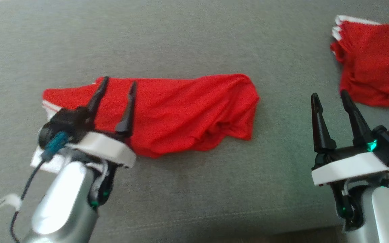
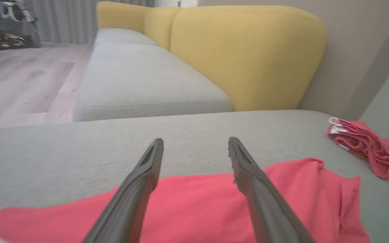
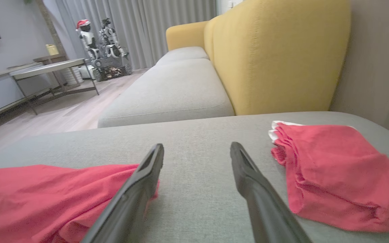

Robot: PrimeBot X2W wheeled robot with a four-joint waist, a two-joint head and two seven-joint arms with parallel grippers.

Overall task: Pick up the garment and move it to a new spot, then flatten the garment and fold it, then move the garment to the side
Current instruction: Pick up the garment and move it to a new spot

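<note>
left gripper (image 1: 119, 81) above the garment (image 1: 187, 108), at its left end; right gripper (image 1: 328, 93) right of it; both wide, empty. pinching one layer could bunch it.

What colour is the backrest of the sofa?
Mustard yellow. The backrest shows best in the right wrist view.

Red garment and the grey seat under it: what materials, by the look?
Red garment: thin, soft knit, perhaps a synthetic or cotton blend; matte, lying in loose wrinkles, with white trim at one end. Grey seat: woven upholstery fabric, matte, with a fine heathered texture, probably over padding.
</note>
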